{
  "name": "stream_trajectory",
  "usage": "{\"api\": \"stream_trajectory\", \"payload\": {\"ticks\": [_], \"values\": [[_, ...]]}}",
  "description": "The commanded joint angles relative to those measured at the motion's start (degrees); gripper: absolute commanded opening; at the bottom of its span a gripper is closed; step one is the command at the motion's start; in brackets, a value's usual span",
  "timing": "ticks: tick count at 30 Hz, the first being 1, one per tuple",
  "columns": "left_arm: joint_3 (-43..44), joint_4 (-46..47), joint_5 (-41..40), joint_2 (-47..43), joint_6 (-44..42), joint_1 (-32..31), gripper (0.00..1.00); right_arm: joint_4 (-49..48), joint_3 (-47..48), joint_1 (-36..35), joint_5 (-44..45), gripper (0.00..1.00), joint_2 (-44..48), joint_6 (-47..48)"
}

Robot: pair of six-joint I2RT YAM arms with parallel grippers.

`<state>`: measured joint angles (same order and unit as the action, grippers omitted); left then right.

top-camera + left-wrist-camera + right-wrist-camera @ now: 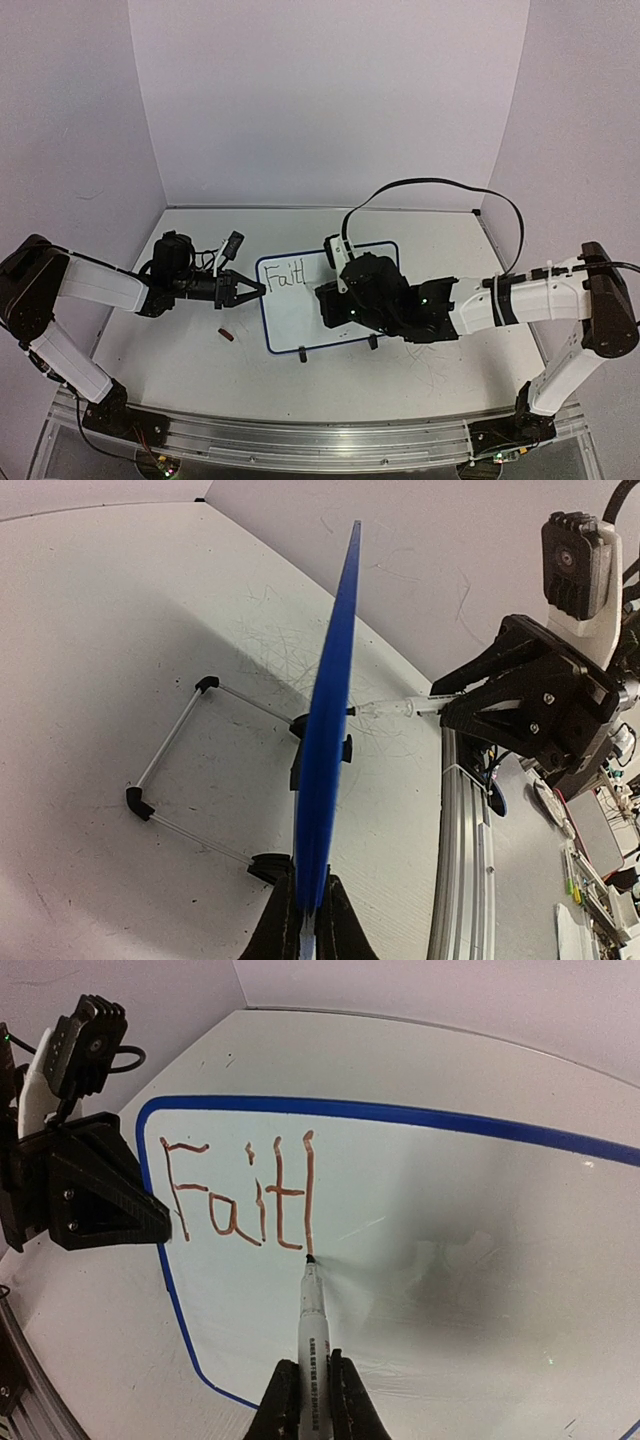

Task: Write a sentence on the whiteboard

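The left gripper (252,290) pinches the left rim of the whiteboard (290,318), steadying it; lower centre, the right gripper (308,1388) grips the marker (312,1320), tip touching the unfinished sentence (240,1195).

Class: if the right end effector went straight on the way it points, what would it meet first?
The whiteboard. The right end effector grips a marker that points at the board, and its tip already seems to touch the board's face.
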<state>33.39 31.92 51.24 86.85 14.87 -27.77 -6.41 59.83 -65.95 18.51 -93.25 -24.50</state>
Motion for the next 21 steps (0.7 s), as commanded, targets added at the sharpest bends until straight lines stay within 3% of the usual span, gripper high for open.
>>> {"api": "stream_trajectory", "payload": {"ticks": [1,21], "values": [[1.7,-0.8,1.2,-1.5,-0.6,-0.4,0.00,0.9,-0.6,0.0,1.3,0.00,1.5,-0.8],[1.7,-0.9,1.1,-1.6,-0.7,-0.4,0.00,-0.9,3.6,0.3,5.0,0.00,-1.1,3.2]]}}
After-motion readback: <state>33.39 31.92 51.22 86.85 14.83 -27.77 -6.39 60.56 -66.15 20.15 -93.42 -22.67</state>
